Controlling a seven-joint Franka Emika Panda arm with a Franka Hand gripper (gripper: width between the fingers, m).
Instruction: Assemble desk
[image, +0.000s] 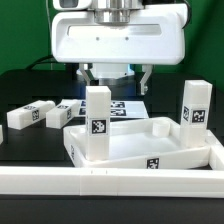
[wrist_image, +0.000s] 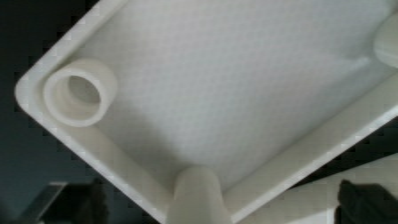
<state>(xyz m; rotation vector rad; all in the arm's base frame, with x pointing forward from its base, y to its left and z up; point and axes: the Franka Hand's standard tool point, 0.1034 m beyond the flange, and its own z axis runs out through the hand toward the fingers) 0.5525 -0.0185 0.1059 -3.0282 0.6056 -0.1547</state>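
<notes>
The desk's white tabletop (image: 150, 138) lies rim-up on the black table. Two white tagged legs stand upright in it, one leg (image: 97, 118) toward the exterior view's left and the other leg (image: 195, 112) at its right. Two more legs lie loose, one leg (image: 30, 116) at far left and another leg (image: 68, 110) beside it. My gripper (image: 115, 80) hangs open above the tabletop's far side, holding nothing. The wrist view looks down into the tabletop (wrist_image: 214, 90) with an empty round corner socket (wrist_image: 75, 95); an upright leg (wrist_image: 196, 195) shows between the gripper's (wrist_image: 217, 208) dark fingers.
A long white border rail (image: 110, 182) runs across the front. The marker board (image: 128, 105) lies flat behind the tabletop, beyond the gripper.
</notes>
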